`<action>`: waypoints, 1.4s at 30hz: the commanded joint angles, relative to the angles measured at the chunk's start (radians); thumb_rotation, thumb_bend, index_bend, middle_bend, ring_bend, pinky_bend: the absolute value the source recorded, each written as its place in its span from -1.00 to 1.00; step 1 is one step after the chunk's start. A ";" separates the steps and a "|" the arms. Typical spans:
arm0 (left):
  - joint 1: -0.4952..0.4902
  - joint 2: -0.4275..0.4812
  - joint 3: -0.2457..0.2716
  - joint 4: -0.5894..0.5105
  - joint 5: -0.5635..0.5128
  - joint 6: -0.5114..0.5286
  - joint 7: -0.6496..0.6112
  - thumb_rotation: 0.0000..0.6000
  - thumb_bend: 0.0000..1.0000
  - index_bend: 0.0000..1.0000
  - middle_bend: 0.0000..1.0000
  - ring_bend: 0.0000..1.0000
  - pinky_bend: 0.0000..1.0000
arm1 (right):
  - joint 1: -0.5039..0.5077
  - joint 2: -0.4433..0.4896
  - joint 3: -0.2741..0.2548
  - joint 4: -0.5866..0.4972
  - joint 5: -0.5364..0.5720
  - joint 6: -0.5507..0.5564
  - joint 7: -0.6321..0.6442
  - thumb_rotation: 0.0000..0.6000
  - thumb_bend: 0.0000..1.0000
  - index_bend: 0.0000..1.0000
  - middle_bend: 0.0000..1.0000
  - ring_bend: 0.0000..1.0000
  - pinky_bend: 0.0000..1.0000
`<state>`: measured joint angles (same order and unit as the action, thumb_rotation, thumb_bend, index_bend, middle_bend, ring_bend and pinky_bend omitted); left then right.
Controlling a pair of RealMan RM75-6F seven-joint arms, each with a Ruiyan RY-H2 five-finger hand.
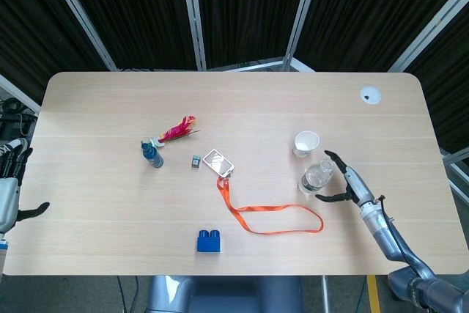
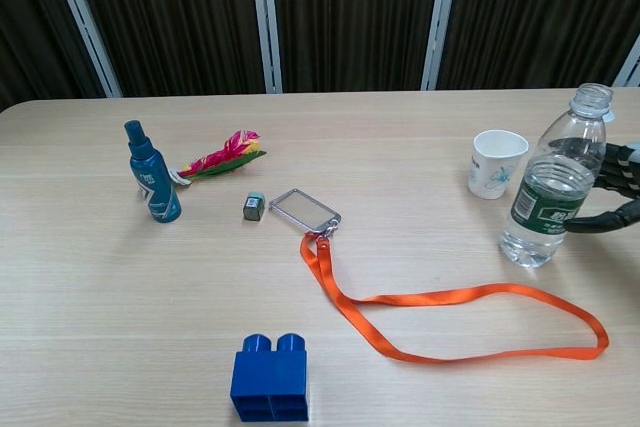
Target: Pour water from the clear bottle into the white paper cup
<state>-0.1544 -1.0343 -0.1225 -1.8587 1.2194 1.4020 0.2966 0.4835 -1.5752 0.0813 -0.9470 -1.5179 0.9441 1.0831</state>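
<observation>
The clear bottle [image 1: 316,177] [image 2: 555,182] stands upright without a cap, partly filled, right of centre on the table. Just behind it to the left sits the white paper cup [image 1: 306,143] [image 2: 495,163], upright and open. My right hand [image 1: 344,180] [image 2: 612,195] is close beside the bottle's right side, fingers spread wide around it, holding nothing. I cannot tell whether the fingertips touch the bottle. My left hand [image 1: 13,181] hangs at the table's left edge, fingers apart and empty; the chest view does not show it.
An orange lanyard [image 1: 271,218] with a badge holder [image 1: 218,161] lies in front of the bottle. A blue block [image 1: 209,240], a small blue spray bottle [image 1: 152,154], a red-yellow wrapper [image 1: 178,129] and a little grey cube [image 1: 196,160] lie on the table's left half.
</observation>
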 commanded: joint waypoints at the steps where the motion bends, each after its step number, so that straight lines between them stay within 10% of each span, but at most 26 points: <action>1: -0.002 0.000 -0.001 0.001 -0.005 -0.001 0.001 1.00 -0.91 -1.00 -1.00 -1.00 -1.00 | 0.008 -0.007 0.005 0.004 0.006 -0.002 -0.005 1.00 -1.00 -1.00 -0.99 -1.00 -1.00; 26: -0.015 -0.007 0.003 0.005 -0.027 -0.016 0.013 1.00 -0.90 -1.00 -1.00 -1.00 -1.00 | 0.037 -0.054 0.045 -0.011 0.075 -0.008 -0.065 1.00 -1.00 -0.95 -0.79 -1.00 -1.00; 42: -0.021 -0.005 0.007 0.004 -0.033 -0.023 0.008 1.00 -0.90 -1.00 -1.00 -1.00 -1.00 | 0.035 -0.087 0.062 0.005 0.103 0.017 -0.114 1.00 -1.00 -0.52 -0.36 -0.54 -0.80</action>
<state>-0.1749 -1.0397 -0.1159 -1.8542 1.1868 1.3793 0.3041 0.5184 -1.6619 0.1428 -0.9424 -1.4152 0.9606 0.9697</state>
